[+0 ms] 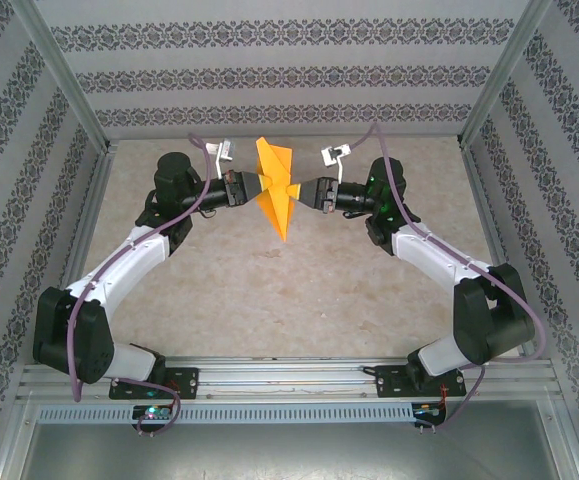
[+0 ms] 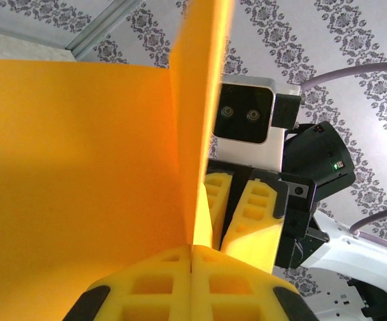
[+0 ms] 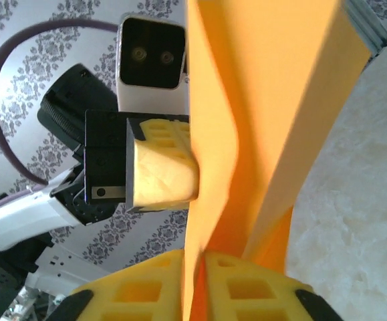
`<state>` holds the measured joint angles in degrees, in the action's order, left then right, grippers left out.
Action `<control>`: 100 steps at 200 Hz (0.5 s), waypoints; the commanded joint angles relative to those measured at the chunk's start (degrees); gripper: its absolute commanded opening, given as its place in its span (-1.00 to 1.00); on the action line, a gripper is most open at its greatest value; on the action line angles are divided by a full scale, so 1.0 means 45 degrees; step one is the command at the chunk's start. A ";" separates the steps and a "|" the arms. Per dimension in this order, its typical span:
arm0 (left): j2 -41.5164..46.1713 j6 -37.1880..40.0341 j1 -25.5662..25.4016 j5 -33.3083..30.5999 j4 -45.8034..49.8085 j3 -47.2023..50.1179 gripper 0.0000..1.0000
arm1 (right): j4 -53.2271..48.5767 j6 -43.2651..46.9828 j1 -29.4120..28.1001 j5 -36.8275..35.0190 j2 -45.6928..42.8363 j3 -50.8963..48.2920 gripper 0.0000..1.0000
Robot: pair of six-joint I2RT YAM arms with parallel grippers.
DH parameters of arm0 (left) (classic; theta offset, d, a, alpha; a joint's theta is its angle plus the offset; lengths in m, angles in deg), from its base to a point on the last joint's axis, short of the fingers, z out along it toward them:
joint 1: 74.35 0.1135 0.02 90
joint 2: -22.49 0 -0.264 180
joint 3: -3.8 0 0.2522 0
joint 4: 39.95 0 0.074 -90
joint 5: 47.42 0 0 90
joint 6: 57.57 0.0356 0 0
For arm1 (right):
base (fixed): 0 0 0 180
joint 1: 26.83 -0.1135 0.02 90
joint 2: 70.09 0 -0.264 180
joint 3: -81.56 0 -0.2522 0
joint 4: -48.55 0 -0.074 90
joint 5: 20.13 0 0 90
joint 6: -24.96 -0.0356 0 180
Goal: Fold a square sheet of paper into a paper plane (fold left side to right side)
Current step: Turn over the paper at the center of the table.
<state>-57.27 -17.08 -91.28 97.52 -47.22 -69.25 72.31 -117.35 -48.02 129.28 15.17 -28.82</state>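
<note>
Rail: both arms are bolted to the rail at the near edge. Each reaches up and inward toward the far centre.
Surface: the speckled surface lies below the work. The paper does not rest on it.
Left gripper: the left gripper comes in from the left. Its yellow fingers are pressed together and the paper rises from the seam between them, so they are closed on the paper plane.
Right gripper: the right gripper faces it from the right, almost tip to tip. The paper passes down between its fingers, which stand only a sliver apart. Whether they press on it cannot be told.
Paper plane: the orange paper plane is held upright in the air between the two grippers, above the far half of the surface. Its slim point is toward the near side and its wider end toward the far wall. The wrist views show layered folds meeting along a centre crease.
Reason for hold: a pinch near mid-length from both sides probably keeps the crease shut and stops the thin sheet from drooping while it is off the surface.
Task stage: probably late, as the dart outline is already formed.
Far wall: patterned panels close the cell behind the plane.
</note>
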 commanded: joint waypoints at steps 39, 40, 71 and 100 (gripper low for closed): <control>0.0266 -0.0059 -0.0124 -0.0389 -0.1107 -0.0225 -0.99 | -0.1601 0.0840 0.1101 -0.0977 -0.1897 -0.1252 0.06; 0.0265 -0.0055 -0.0115 -0.0391 -0.1106 -0.0224 -0.99 | -0.1658 0.0872 0.1108 -0.0997 -0.1915 -0.1285 0.08; 0.0166 -0.0049 -0.0145 -0.0370 -0.1096 -0.0292 -0.99 | -0.2283 0.0990 0.0784 -0.1193 -0.2339 -0.2116 0.53; 0.0065 -0.0066 -0.0184 -0.0353 -0.1154 -0.0307 -0.99 | -0.2227 0.1025 -0.0016 -0.1628 -0.2409 -0.2281 0.78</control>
<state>-57.27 -17.15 -91.37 95.90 -48.60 -69.25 62.71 -114.12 -45.42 123.89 5.29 -38.38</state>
